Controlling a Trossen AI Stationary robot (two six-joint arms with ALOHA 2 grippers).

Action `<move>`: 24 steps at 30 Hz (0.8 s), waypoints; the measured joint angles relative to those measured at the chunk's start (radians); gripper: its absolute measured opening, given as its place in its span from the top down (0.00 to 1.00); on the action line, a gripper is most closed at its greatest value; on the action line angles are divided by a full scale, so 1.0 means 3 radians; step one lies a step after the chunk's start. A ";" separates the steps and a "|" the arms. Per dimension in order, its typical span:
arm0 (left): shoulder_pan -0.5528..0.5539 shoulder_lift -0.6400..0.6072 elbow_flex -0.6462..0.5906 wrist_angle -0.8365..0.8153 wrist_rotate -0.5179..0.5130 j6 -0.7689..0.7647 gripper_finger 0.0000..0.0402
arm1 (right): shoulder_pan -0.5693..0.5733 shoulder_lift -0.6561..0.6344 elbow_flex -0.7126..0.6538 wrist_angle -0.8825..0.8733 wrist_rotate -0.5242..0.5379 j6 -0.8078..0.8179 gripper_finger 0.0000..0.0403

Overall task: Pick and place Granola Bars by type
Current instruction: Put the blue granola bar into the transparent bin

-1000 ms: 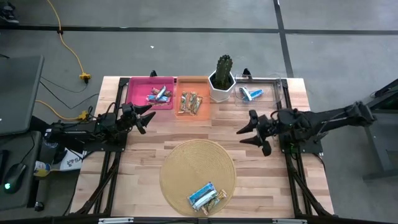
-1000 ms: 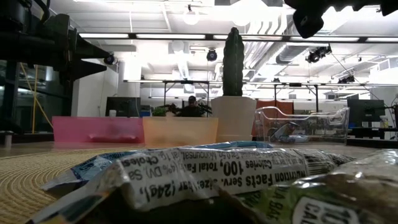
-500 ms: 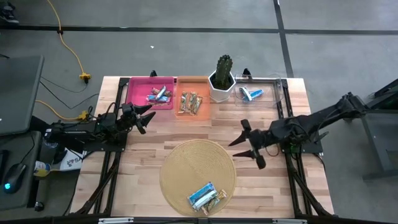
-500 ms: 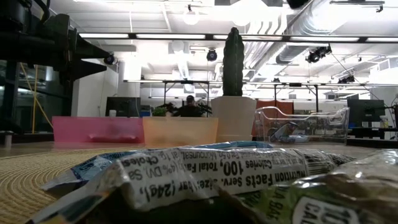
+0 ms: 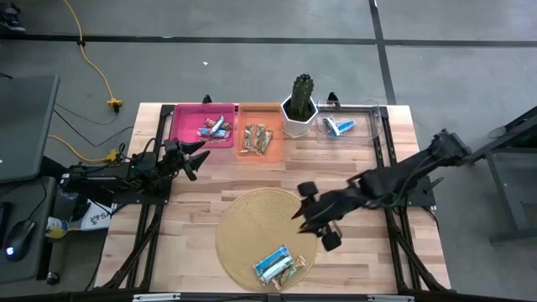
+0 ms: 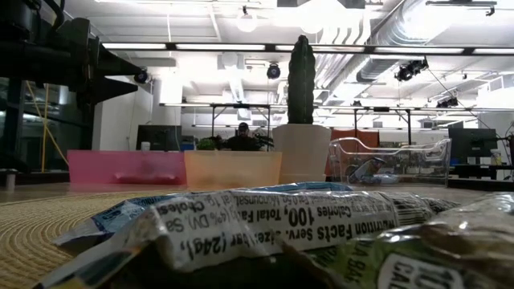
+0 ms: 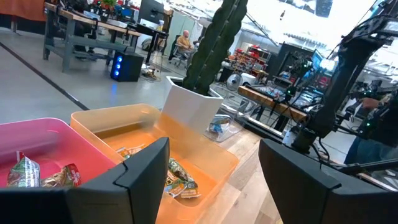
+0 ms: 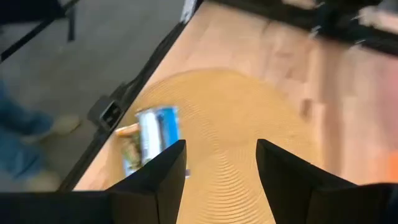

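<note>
Three granola bars lie on the round woven mat [image 5: 252, 226] near the table's near edge: two blue-and-white ones [image 5: 272, 262] and a tan one [image 5: 294, 266] beside them; all show in the right wrist view [image 8: 155, 129]. My right gripper [image 5: 316, 215] is open above the mat's right part, clear of the bars. My left gripper [image 5: 199, 157] is open and empty at the table's left, beside the pink tray [image 5: 186, 126]. The pink tray, the orange tray [image 5: 260, 109] and the clear tray [image 5: 369, 126] each hold bars.
A green cactus in a white pot [image 5: 299, 107] stands between the orange and clear trays at the far edge. Bare wood lies between the trays and the mat. In the low view the bars' wrappers [image 6: 265, 225] fill the foreground.
My right gripper has moved from beside the clear tray toward the table's left and near edge, out over the woven mat toward the three bars, staying open. It has left the low view's top.
</note>
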 joint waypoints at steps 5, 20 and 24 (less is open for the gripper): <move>0.0000 0.0000 -0.0001 -0.0001 0.0000 0.0000 0.39 | 0.0026 0.0504 0.0349 -0.0327 -0.0234 0.0039 0.56; 0.0000 0.0000 0.0000 0.0000 0.0000 0.0000 0.39 | 0.0047 0.1609 0.0681 -0.0370 -0.0699 0.0039 0.56; 0.0000 0.0000 0.0000 -0.0001 0.0000 0.0000 0.39 | 0.0047 0.1780 0.0681 -0.0262 -0.0706 0.0030 0.56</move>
